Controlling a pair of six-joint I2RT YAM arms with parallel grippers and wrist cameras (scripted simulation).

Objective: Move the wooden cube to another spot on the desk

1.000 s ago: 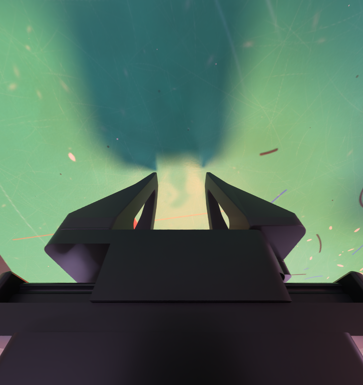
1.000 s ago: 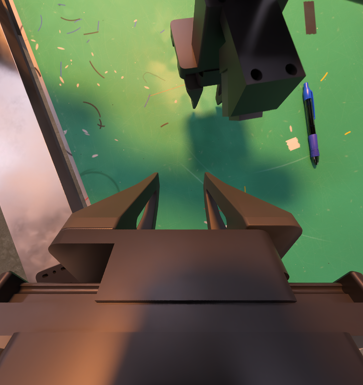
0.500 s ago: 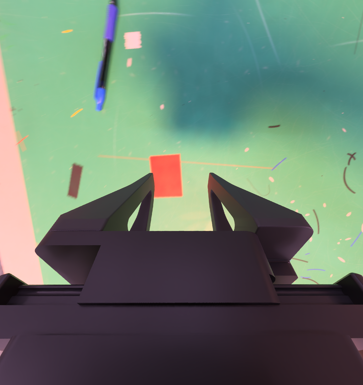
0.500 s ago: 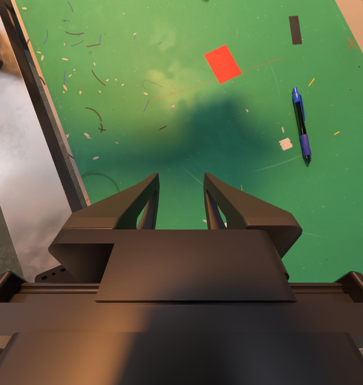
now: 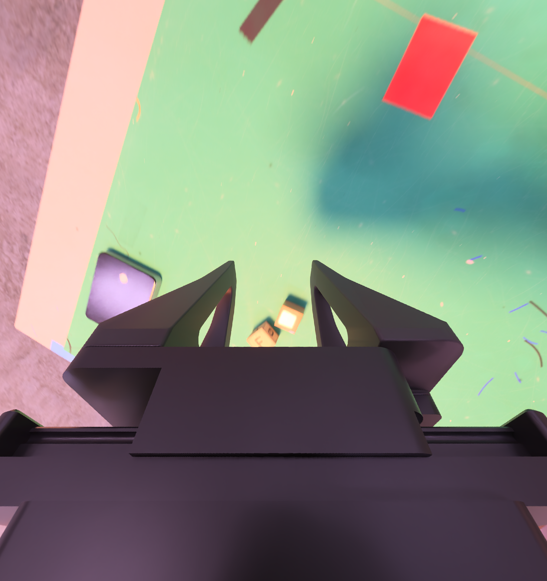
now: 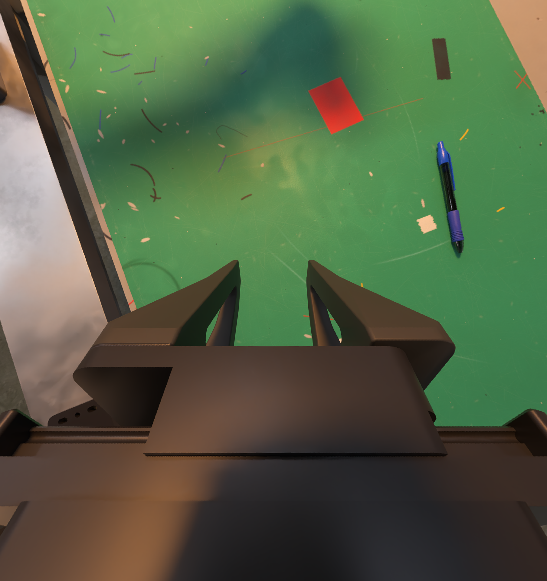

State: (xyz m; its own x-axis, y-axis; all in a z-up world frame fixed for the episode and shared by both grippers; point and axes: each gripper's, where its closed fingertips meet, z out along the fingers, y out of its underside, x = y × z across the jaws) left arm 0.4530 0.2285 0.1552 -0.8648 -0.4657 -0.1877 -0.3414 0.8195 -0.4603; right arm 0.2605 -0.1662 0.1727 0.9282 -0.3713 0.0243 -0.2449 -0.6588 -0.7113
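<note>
In the left wrist view two small pale cubes lie on the green mat [image 5: 266, 157], far below and seen between my fingers. One cube [image 5: 289, 318] has a plain bright top. The other cube [image 5: 262, 337] is tilted, has dark marks on its faces and is partly hidden by my gripper body. They are blurred and stand close together. My left gripper [image 5: 273, 264] is open and empty, high above them. My right gripper [image 6: 273, 261] is open and empty above the mat [image 6: 266, 220]. Neither cube shows in the right wrist view.
A purple square object [image 5: 121, 287] lies near the mat's left corner, by the cream desk edge [image 5: 86, 157]. A red rectangle [image 5: 429, 66] and a brown strip [image 5: 259, 19] mark the mat. The right wrist view shows the red rectangle [image 6: 335, 105], a blue pen [image 6: 449, 195] and a dark rail [image 6: 61, 157] along the left.
The left gripper has risen off the mat and swung toward the desk's corner, so the cubes and purple object came into view. It has left the right wrist view. The right gripper barely moved.
</note>
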